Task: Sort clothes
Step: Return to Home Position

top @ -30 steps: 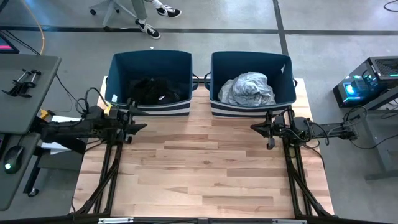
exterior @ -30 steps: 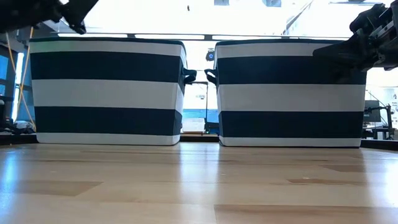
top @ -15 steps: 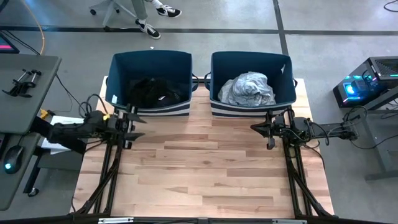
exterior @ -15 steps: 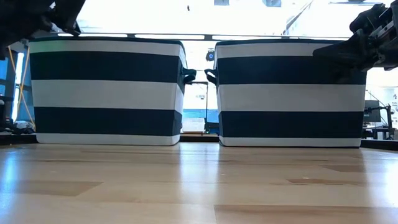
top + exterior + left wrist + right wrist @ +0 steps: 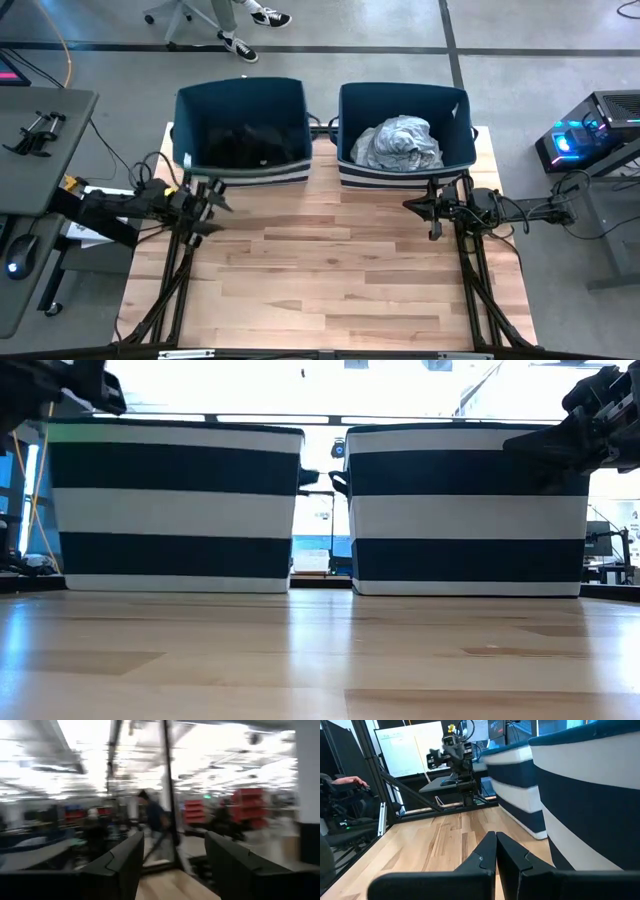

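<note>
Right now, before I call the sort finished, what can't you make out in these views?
High view: the dark clothes in the left bin merge into shadow; pieces can't be counted.
High view: the grey-white pile in the right bin hides anything beneath it.
Low view: striped bin walls hide all contents.
Left wrist view: blurred; room details unreadable.
</note>
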Robot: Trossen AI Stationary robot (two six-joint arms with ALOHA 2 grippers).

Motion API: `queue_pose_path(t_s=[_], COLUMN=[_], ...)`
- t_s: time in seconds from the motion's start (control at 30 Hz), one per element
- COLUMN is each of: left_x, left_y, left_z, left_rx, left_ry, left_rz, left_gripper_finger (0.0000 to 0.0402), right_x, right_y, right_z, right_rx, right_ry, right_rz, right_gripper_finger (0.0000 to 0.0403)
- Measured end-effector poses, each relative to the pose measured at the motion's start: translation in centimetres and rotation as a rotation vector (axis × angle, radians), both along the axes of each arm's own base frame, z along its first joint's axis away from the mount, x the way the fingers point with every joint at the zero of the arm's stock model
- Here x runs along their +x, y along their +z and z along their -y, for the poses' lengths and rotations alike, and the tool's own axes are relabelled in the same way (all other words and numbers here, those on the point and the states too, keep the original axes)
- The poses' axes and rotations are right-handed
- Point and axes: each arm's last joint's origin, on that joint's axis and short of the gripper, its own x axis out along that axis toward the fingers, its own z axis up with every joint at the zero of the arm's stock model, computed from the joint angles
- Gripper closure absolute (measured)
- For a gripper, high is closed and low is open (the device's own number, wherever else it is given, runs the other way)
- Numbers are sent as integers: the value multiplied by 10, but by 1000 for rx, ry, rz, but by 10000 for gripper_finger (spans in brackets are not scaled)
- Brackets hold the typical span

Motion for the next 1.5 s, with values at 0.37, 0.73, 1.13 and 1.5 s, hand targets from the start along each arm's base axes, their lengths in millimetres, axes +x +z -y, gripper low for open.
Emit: queue_pose_path(t_s=[0.37,0.73,1.13,1.5], left_x=[-19,2,10,10], left_y=[50,-3,-41,-40], left_z=[-3,-6,-6,-6], left_rx=[-193,-251,-145,123], left_ry=[12,159,235,300], left_rz=[53,-229,-389,-325], left_gripper_finger=[208,208,208,208], right_x=[0,0,0,0], right_y=[0,0,0,0], right_z=[0,0,0,0], right_rx=[0,0,0,0], right_ry=[0,0,0,0], right_rz=[0,0,1,0], right_gripper_finger=[402,402,402,402])
